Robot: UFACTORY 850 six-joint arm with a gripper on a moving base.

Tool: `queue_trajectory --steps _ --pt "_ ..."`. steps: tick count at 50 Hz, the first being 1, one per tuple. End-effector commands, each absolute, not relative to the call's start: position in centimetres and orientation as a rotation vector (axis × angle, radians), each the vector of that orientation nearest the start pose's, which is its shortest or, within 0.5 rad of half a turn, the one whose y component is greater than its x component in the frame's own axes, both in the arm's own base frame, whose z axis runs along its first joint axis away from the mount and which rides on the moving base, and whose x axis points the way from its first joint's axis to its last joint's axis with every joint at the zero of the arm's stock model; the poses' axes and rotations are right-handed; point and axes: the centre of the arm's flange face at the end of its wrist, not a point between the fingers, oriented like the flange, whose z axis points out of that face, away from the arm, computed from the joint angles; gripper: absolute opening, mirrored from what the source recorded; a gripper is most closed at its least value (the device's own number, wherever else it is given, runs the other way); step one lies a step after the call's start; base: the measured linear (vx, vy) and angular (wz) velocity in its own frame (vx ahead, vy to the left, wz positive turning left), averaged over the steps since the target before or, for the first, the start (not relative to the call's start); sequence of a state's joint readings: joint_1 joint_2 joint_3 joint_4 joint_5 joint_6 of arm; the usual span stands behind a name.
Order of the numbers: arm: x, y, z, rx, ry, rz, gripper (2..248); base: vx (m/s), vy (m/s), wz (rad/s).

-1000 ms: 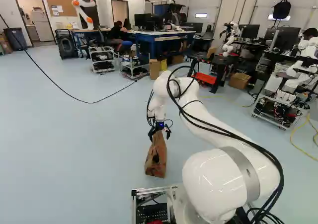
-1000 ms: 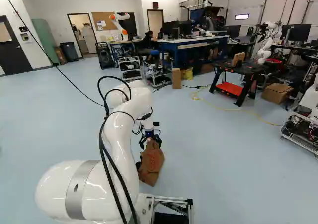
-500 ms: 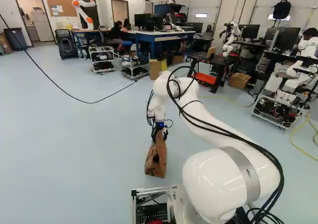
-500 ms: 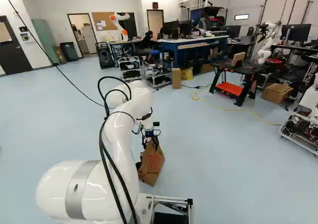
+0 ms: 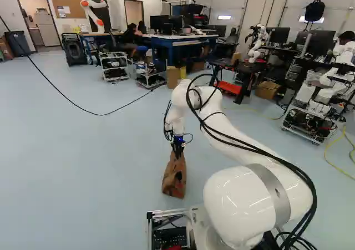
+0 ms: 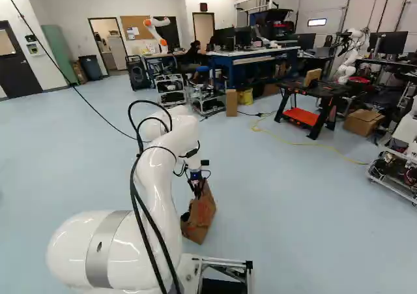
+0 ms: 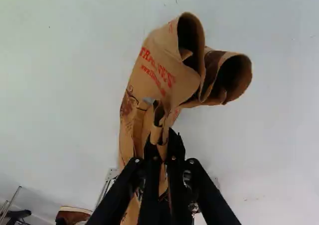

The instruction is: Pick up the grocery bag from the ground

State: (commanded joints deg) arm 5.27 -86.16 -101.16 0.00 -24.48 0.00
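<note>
The job stood at about its halfway mark: the grasp looked made and the lift was left to do. The gripper (image 7: 163, 147) was closed on the bag (image 7: 154, 68), its two fingers drawn together with a gathered fold of brown paper pinched between them, touched from both sides. The bag hung its loose paper out ahead of the fingertips, where the top flared into two curled, open rolls, while the rest of it ran down beneath the gripper. In both base views the bag was directly under the gripper, roughly upright with a slight lean, and its bottom seemed to rest on the floor (image 5: 111, 161); no gap showed below it, though a very small one would have been hard to tell from there. So reaching the bag and taking hold of it could be counted as done, and raising it could not. What remained, as far as could be judged, was for the arm (image 6: 159, 190) to go straight up with the fingers kept tight until the bottom came away from the floor. Since only a fold was held, the paper might have slipped or torn if the bag was heavy, so a slow start seemed wise.
</note>
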Motion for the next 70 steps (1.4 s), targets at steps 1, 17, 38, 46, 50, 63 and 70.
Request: queue_trajectory --steps 1,17,38,46,50,63,70 --pt "62.7 5.8 -7.1 -3.135 -0.144 0.26 22 0.0 0.0 0.0" --pt "62.7 5.8 -7.1 -3.135 -0.144 0.26 22 0.0 0.0 0.0" --pt "63.1 5.8 -3.5 -3.139 -0.145 0.14 22 0.0 0.0 0.0" --pt "63.2 5.9 -1.2 -3.139 -0.146 0.055 22 0.0 0.0 0.0" --pt "63.2 5.9 -0.1 -3.139 -0.147 0.013 22 0.0 0.0 0.0" --pt "62.9 6.0 3.6 -3.133 -0.148 -0.109 22 0.0 0.0 0.0" --pt "62.7 6.0 5.7 -3.127 -0.15 -0.18 22 0.0 0.0 0.0"
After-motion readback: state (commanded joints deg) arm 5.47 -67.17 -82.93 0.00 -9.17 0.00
